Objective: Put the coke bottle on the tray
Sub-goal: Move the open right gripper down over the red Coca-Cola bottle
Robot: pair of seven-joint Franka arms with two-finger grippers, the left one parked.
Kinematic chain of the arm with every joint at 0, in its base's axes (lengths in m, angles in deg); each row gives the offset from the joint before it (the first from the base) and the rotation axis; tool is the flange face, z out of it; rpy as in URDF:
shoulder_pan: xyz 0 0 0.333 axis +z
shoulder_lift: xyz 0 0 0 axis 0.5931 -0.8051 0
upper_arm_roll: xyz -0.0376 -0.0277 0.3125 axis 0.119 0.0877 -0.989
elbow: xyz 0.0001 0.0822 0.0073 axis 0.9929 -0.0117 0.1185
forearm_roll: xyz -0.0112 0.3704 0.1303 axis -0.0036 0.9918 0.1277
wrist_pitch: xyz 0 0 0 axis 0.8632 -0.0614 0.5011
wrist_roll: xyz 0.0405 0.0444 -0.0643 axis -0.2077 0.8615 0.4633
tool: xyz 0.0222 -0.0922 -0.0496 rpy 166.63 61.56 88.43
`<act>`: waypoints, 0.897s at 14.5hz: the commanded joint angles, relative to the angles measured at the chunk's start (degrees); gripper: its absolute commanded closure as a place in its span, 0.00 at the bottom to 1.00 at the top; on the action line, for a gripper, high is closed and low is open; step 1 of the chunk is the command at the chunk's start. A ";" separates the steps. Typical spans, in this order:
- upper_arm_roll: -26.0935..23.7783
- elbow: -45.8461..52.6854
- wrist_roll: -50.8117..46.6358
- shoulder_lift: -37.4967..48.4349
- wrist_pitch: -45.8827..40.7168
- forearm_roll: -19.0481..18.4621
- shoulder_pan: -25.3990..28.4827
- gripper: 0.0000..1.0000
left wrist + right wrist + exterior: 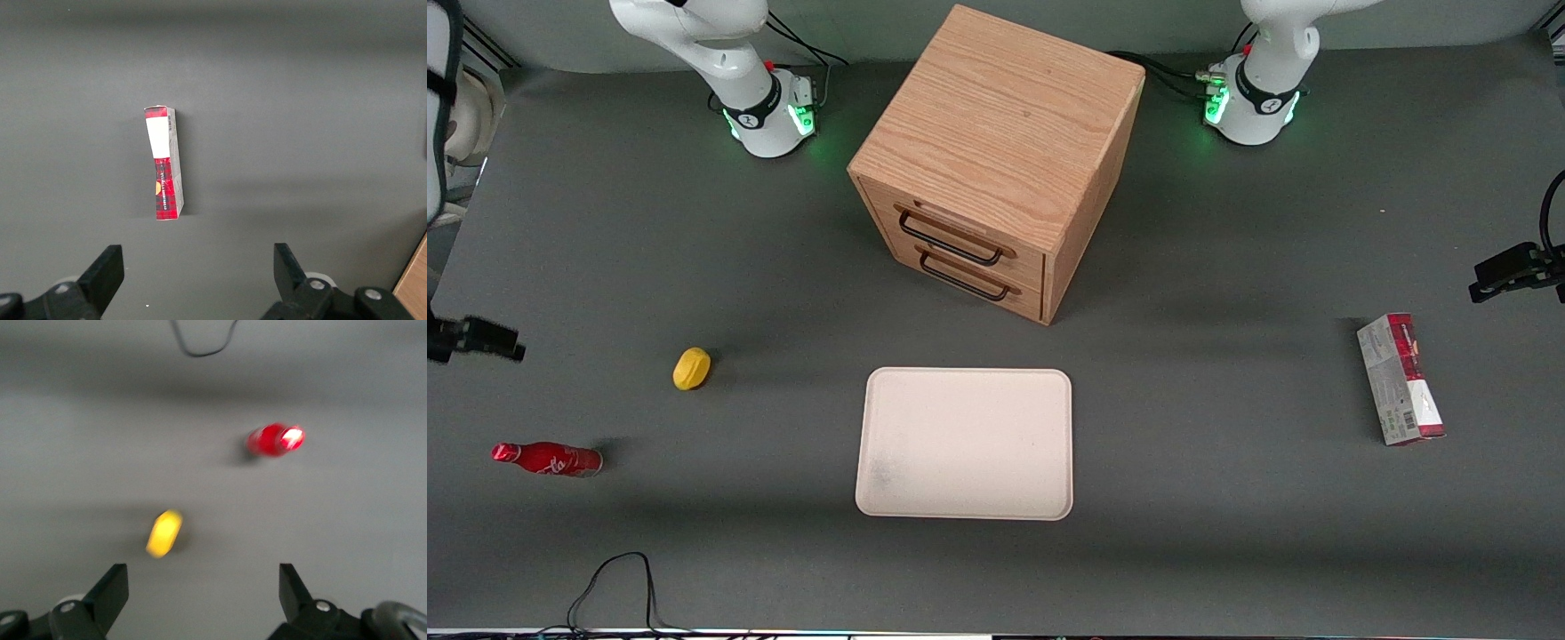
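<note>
The coke bottle (pixel 547 460) is small, red and glossy. It lies on its side on the grey table toward the working arm's end, cap pointing away from the tray. It shows blurred in the right wrist view (pixel 273 440). The cream-beige tray (pixel 965 443) lies flat and bare at the table's middle, in front of the wooden drawer cabinet. My right gripper (pixel 203 577) is open and empty, high above the table near the bottle and a yellow object. Part of it shows in the front view (pixel 476 340).
A yellow lemon-like object (pixel 692 368) lies between bottle and tray, farther from the front camera; it also shows in the right wrist view (pixel 164 533). A wooden two-drawer cabinet (pixel 996 160) stands mid-table. A red-and-grey carton (pixel 1400 378) lies toward the parked arm's end. A black cable (pixel 614 578) loops at the near edge.
</note>
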 commanded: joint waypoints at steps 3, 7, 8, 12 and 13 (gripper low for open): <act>0.54 3.57 6.06 -10.58 11.82 1.20 -2.87 0.00; 0.54 3.57 10.47 -14.63 18.07 4.63 -5.33 0.00; 0.37 3.66 10.65 -15.51 19.30 5.68 -5.86 0.00; 0.01 4.44 12.49 -18.50 22.04 8.15 -7.35 0.00; -0.16 5.41 12.41 -19.29 22.04 8.24 -7.45 0.00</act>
